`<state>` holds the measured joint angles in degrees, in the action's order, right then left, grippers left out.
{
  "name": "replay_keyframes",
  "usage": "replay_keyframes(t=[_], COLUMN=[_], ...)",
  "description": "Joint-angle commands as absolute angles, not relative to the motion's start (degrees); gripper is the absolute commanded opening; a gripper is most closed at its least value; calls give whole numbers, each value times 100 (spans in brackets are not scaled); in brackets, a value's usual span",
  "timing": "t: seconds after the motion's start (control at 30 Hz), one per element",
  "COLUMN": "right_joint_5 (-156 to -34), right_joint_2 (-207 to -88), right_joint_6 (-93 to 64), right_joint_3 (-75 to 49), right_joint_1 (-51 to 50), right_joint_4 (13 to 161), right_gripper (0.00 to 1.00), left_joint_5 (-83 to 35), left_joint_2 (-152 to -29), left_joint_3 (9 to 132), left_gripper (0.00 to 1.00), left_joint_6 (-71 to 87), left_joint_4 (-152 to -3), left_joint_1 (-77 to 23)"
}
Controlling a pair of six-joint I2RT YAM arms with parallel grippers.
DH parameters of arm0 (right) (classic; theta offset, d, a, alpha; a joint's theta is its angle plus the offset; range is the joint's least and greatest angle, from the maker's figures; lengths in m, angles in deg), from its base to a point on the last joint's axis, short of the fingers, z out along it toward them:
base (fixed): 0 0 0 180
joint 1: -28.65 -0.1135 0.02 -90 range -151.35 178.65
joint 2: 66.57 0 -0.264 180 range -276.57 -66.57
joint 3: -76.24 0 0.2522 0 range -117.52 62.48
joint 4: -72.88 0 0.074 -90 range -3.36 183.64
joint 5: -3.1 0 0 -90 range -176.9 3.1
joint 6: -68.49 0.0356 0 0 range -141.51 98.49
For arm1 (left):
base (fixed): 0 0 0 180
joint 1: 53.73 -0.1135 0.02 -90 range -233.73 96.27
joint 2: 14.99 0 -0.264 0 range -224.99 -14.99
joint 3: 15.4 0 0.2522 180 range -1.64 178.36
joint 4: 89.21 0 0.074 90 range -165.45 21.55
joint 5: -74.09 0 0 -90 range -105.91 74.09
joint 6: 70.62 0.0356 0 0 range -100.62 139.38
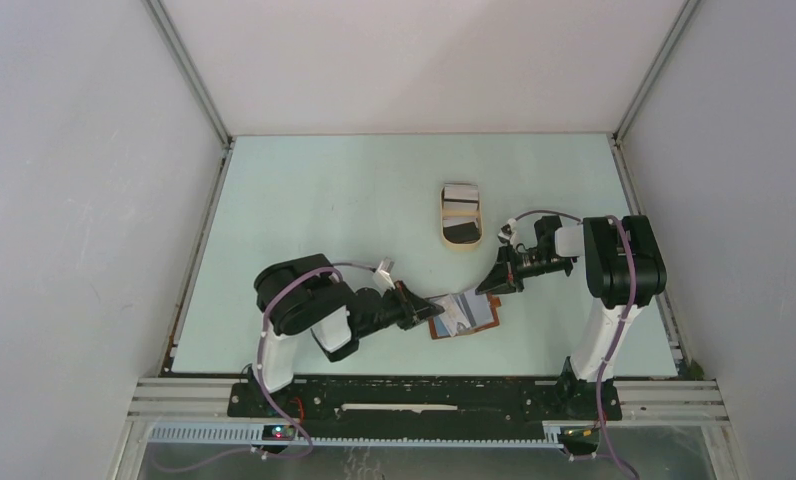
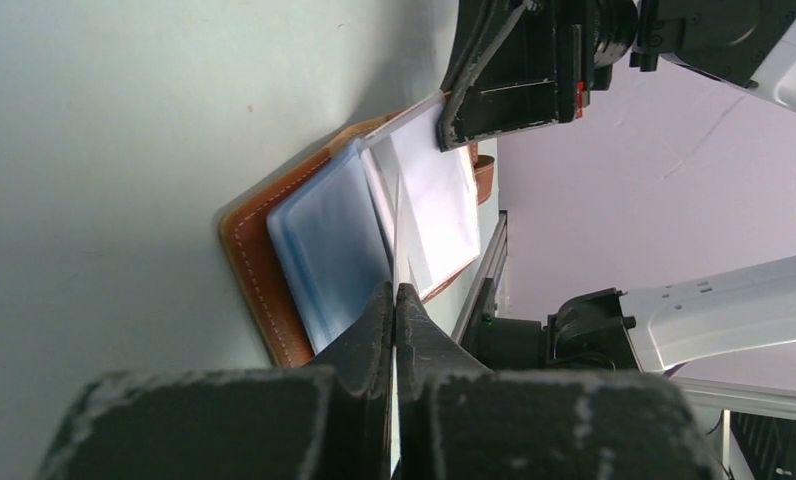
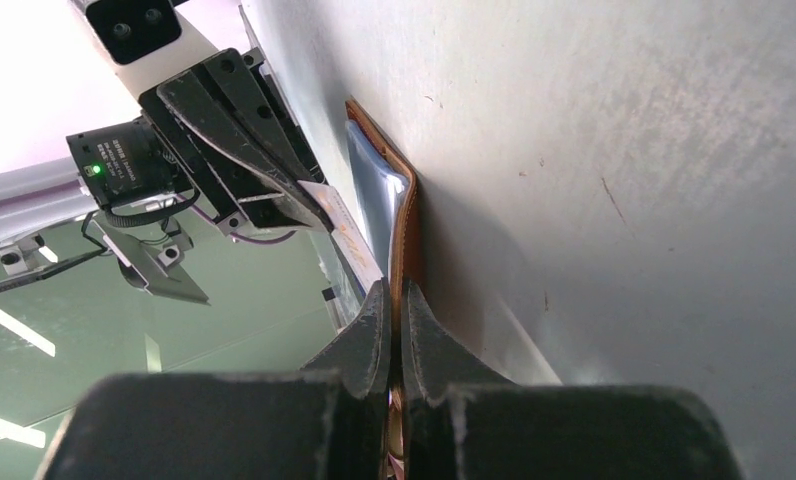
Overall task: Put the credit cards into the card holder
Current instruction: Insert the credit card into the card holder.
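Observation:
The reddish-brown card holder [image 1: 471,326] lies open on the table with a pale blue clear sleeve [image 2: 329,240] showing inside its stitched leather cover [image 2: 254,255]. My left gripper [image 1: 432,312] is shut on a thin white card [image 2: 436,195], seen edge-on between the fingers, with its far end over the holder's inside. My right gripper [image 1: 494,290] is shut on the holder's brown edge [image 3: 407,225] at its far right side. The left gripper [image 2: 396,292] and right gripper [image 3: 395,290] face each other across the holder.
A tan oval tray [image 1: 442,218] stands behind the holder with a grey-white card [image 1: 461,193] and a black card [image 1: 461,233] in it. The enclosure's walls border the pale green table on the left, right and back.

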<state>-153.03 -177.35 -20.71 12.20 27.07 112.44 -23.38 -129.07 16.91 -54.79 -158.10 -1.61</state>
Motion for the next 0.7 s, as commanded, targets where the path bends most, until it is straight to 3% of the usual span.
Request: replay_keyframes(t=[0.0, 0.67], right_joint_5=[-15539, -15839], right_joint_2=[-17816, -17819], right_joint_6=[-1992, -1619], right_joint_3=[1239, 1383], right_joint_1=[2740, 2742], right_joint_4=[11203, 10867], right_gripper=[6, 6], left_joint_5=[-2140, -1649], left_joint_2=[-13059, -13238], left_joint_3=[1750, 1905], left_gripper=[0, 0], left_joint_6=[-5519, -5514], left_joint_4=[-16080, -16079], left_joint_1=[-140, 2])
